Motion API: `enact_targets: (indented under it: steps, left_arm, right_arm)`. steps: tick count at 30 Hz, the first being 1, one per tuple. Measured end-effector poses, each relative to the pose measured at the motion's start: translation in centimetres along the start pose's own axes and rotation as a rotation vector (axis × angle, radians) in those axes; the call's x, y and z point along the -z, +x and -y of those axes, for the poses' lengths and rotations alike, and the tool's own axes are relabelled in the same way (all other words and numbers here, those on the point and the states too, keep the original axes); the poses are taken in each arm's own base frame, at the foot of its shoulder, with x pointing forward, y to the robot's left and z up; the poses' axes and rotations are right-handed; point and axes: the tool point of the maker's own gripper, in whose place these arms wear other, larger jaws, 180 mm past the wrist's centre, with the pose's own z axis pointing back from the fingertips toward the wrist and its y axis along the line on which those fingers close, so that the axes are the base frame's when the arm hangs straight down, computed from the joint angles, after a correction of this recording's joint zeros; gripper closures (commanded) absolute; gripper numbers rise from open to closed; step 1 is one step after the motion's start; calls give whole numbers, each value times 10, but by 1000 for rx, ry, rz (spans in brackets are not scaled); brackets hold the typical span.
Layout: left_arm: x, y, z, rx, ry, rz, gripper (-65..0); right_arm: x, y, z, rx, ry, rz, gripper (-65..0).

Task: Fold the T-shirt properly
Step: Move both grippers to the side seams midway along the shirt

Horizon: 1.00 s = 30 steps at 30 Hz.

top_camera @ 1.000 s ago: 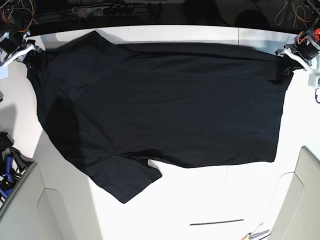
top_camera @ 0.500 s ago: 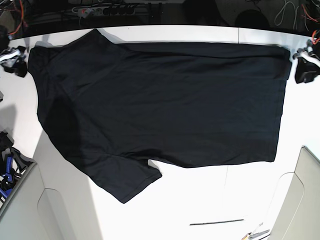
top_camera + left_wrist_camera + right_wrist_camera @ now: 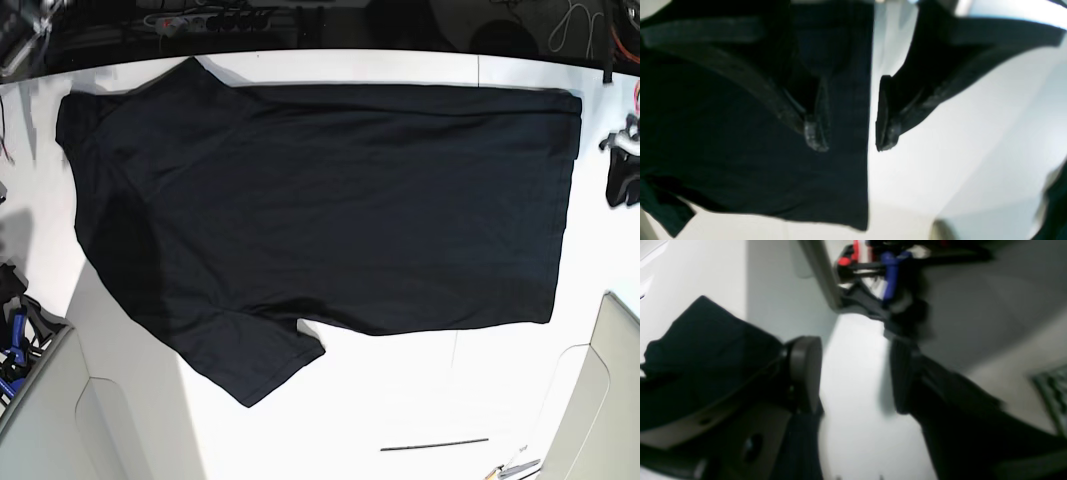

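One large plain black short-sleeved T-shirt (image 3: pixel 320 220) lies across the white bench (image 3: pixel 420 390) with its far side folded over, one sleeve toward the near left. Two grippers, left gripper (image 3: pixel 848 145) and right gripper (image 3: pixel 857 373), show jaws apart, empty.

We see bright, even light on the white table (image 3: pixel 400 400) in the base view, the black T-shirt (image 3: pixel 320 200) nearly featureless (its folds barely readable), while both wrist views are smeared with blur and soft throughout.
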Motion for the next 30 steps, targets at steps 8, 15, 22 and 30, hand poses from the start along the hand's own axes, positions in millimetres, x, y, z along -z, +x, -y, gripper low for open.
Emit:
enact_targets:
  steps: [8, 15, 22, 30]
  left_arm:
    - [67, -28, -3, -7, 25, -87, -320]
    - [129, -27, -16, -29, 31, -113, -361]
    - [180, -25, -28, -145, 51, -139, -361]
    - [202, -40, -30, -184, 70, -157, -361]
  right_arm:
    - [95, -34, -40, 95, 119, -149, -326]
    - [123, -67, -50, 120, 122, -227, -326]
    - [123, -94, -44, 147, 111, -288, -326]
    - [124, -98, -43, 155, 106, -293, -326]
